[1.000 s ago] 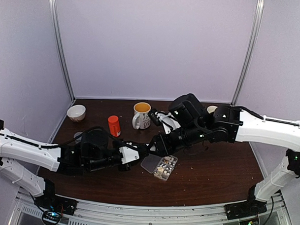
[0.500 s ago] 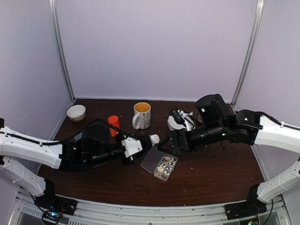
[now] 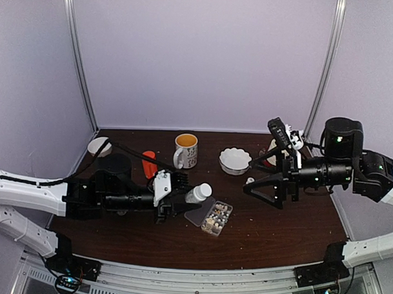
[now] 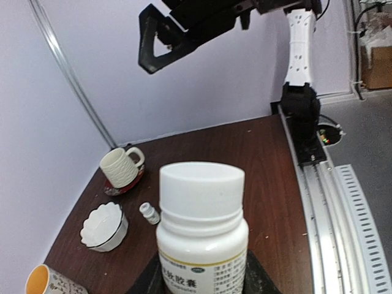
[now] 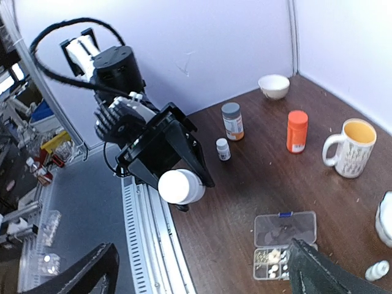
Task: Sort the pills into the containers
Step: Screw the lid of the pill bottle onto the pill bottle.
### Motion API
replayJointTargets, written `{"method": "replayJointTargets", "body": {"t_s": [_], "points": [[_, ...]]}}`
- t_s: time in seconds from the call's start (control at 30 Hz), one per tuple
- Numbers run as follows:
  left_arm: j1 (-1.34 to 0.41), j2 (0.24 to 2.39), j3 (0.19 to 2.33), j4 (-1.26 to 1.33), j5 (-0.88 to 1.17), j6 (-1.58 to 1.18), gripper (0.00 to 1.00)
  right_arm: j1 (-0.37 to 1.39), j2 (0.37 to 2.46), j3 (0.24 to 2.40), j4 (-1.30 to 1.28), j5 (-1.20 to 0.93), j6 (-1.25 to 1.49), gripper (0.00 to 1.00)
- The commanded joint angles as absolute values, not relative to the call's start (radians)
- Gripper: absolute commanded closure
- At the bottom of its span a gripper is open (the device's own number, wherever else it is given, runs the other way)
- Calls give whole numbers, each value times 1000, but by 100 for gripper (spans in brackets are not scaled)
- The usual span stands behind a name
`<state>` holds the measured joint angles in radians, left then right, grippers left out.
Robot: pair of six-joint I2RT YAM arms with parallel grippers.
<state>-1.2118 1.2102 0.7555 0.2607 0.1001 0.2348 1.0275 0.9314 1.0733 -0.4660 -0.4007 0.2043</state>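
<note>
The containers are the compartments of a clear flat organizer box (image 3: 211, 216) (image 5: 285, 245), lying with its lid open at the table's middle. Whitish and tan pills (image 5: 273, 261) fill its near compartments. My left gripper (image 3: 188, 197) (image 5: 184, 177) is shut on a capped white pill bottle (image 3: 198, 192) (image 4: 202, 226) (image 5: 179, 187), held in the air left of the box. My right gripper (image 3: 255, 175) (image 5: 202, 278) hangs open and empty above the table, right of the box; one of its fingers (image 5: 318, 272) partly overlaps the box in the right wrist view.
At the back stand a yellow-lined mug (image 3: 185, 150), an orange bottle (image 3: 149, 163), a small white bowl (image 3: 96, 145) and a fluted white bowl (image 3: 235, 160). A tiny vial (image 3: 249, 181) lies near it. A grey-capped bottle (image 5: 231, 120) and small white bottle (image 5: 223, 149) stand at the left.
My right gripper has opened, let go at the bottle and drawn back to the right. My left gripper keeps the white bottle and has shifted slightly right.
</note>
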Motion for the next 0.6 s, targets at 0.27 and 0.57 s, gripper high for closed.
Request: {"method": "replayJointTargets", "body": {"t_s": [0.27, 0.57], "points": [[-1207, 1176, 786, 198, 521, 8, 91, 1222, 995, 1192, -511, -379, -537, 0], [-1207, 1191, 798, 145, 540, 4, 91, 1310, 1184, 1351, -662, -310, -641, 23]]}}
